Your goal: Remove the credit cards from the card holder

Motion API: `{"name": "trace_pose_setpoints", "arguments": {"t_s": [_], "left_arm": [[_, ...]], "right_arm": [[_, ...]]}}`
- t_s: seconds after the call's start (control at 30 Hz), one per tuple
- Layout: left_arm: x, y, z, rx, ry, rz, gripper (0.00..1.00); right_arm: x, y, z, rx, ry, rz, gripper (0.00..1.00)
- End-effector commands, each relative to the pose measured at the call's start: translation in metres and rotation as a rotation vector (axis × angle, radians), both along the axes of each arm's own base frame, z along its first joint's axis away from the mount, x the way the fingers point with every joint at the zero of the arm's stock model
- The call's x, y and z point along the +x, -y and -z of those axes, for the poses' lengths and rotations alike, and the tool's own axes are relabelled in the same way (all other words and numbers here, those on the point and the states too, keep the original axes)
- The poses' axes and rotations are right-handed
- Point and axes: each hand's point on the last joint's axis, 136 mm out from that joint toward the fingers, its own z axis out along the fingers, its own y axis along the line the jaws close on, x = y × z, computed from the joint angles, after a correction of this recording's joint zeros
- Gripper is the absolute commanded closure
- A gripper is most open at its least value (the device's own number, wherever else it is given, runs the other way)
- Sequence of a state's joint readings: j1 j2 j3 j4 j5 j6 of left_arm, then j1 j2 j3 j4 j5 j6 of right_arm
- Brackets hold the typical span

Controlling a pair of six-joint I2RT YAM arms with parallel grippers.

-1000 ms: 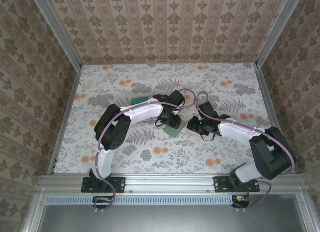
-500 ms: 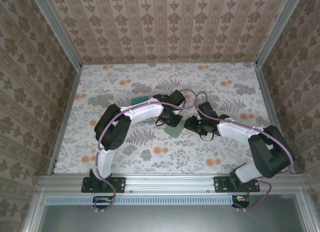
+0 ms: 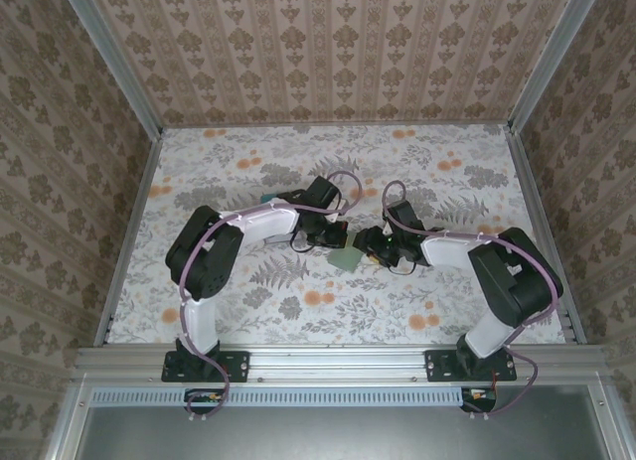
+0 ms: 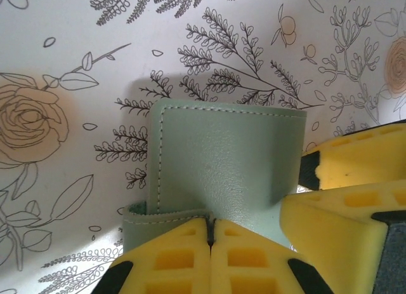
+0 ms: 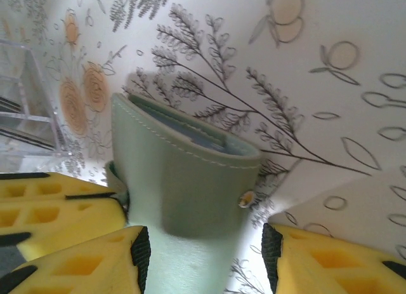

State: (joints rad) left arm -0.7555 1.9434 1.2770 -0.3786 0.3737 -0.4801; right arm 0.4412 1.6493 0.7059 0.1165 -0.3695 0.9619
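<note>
The card holder is a grey-green folded wallet lying mid-table between both grippers. My left gripper is shut on the holder's near edge, with a thin flap pinched between its yellow pads. My right gripper stands open, a finger on each side of the holder and the jaws apart from it. A blue-grey inner panel shows in the holder's open mouth, and a small snap sits on its side. A teal sliver of the credit cards peeks from behind the left arm.
The right gripper's yellow fingers crowd the holder's right side in the left wrist view. A clear, glassy object stands at the left edge of the right wrist view. Floral tabletop lies open behind the arms; patterned walls enclose three sides.
The left gripper has shut on the holder's edge and its arm drew back to the left. The right gripper has opened wider and moved left up to the holder.
</note>
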Motion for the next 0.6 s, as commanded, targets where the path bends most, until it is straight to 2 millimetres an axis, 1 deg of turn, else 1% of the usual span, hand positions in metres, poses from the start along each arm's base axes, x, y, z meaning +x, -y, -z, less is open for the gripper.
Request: {"name": "trace_pose_setpoints", "arguments": {"t_s": [0.0,0.1,0.17,0.2,0.27,0.3,0.37,0.4,0.47,0.57], "left_arm": [[-0.01,-0.006,0.009,0.011,-0.06,-0.017,1.0],[-0.01,-0.004,0.007,-0.008,-0.066,-0.012,1.0],[-0.01,-0.004,0.006,-0.014,-0.066,-0.012,1.0],[-0.011,-0.003,0.005,-0.021,-0.067,-0.01,1.0],[-0.011,-0.003,0.003,-0.031,-0.065,-0.009,1.0],[-0.011,-0.003,0.003,-0.03,-0.065,-0.009,1.0],[-0.009,-0.007,0.003,-0.023,-0.063,-0.019,1.0],[-0.008,-0.009,0.003,-0.015,-0.061,-0.027,1.0],[-0.005,-0.018,0.003,0.004,-0.058,-0.05,1.0],[-0.002,-0.036,0.004,0.045,-0.042,-0.088,1.0]], "right_arm": [[0.008,-0.013,0.006,0.065,-0.012,-0.002,0.46],[0.011,-0.018,0.011,0.1,-0.026,0.004,0.46],[0.011,-0.019,0.014,0.103,-0.035,0.009,0.49],[0.011,-0.019,0.015,0.103,-0.037,0.01,0.53],[0.011,-0.019,0.014,0.101,-0.035,0.01,0.64],[0.011,-0.017,0.015,0.094,-0.037,0.011,0.72],[0.008,-0.012,0.017,0.055,-0.052,0.012,0.93],[0.008,-0.009,0.019,0.034,-0.056,0.013,1.0],[0.004,0.003,0.023,-0.023,-0.073,0.032,1.0],[0.001,0.018,0.028,-0.057,-0.093,0.054,1.0]]}}
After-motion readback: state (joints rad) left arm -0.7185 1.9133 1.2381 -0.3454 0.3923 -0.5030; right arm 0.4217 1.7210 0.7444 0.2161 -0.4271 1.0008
